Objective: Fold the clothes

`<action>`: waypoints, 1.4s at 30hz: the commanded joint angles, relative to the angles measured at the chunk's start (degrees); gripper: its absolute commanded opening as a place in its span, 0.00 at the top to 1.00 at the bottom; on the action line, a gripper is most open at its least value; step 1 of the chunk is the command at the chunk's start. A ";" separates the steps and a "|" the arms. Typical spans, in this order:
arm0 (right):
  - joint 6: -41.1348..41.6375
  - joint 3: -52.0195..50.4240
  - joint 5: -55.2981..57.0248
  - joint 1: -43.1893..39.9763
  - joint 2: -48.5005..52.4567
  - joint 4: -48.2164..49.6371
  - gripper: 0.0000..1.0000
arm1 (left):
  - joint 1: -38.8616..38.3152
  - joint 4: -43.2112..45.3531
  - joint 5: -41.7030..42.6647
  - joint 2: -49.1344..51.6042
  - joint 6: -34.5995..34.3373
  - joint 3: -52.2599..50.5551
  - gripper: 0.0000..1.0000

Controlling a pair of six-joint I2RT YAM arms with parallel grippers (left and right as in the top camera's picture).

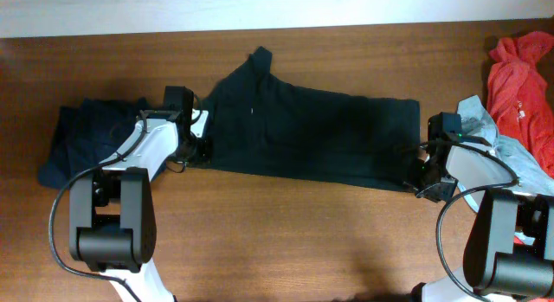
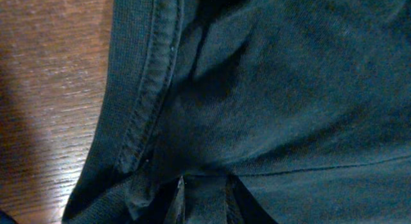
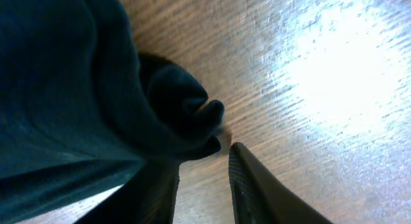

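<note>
Across the middle of the overhead frame the black shirt (image 1: 320, 129) lies spread on the table (image 1: 260, 241) as a long band, perhaps folded once already. I judge the folding is only at its beginning. At the shirt's left end the left gripper (image 1: 192, 151) is part open at the hem, with cloth lying loose beneath its jaws. At the lower right corner the right gripper (image 1: 426, 176) stands open, with bare wood between its jaws and the rolled corner just beside one finger. The dark navy garment (image 1: 86, 138) at far left, the red-orange garment (image 1: 524, 77) and the pale grey-blue garment (image 1: 480, 116) at right lie heaped, not yet folded.
</note>
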 commanded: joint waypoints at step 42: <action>-2.99 5.92 -6.64 5.03 10.62 -3.74 0.77 | -2.03 -1.01 6.19 4.46 1.42 3.02 0.88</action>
